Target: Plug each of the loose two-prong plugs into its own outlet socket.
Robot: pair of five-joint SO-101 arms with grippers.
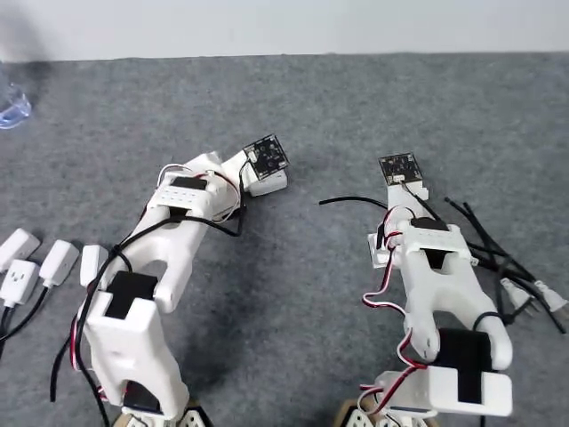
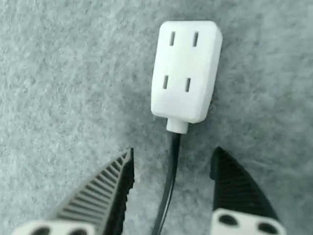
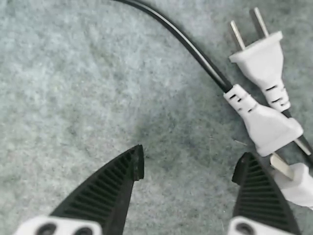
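My left gripper [image 2: 171,169] stands open just above the carpet. A white outlet block [image 2: 186,71] with two sockets lies ahead of it, and its black cord [image 2: 168,196] runs back between the fingers without touching them. My right gripper [image 3: 190,171] is open too, with bare carpet between its fingers. Beside it lie white two-prong plugs: one [image 3: 259,54] with prongs pointing away, another [image 3: 264,122] on a black cord across it. From above, more white outlet blocks [image 1: 40,262] sit at the far left and loose plugs [image 1: 524,298] at the far right.
Grey carpet [image 1: 320,107] covers the table. Black cords [image 1: 480,236] tangle to the right of the right arm [image 1: 436,267]. A clear plastic object [image 1: 13,107] sits at the far left edge. The left arm [image 1: 169,240] stretches toward the middle.
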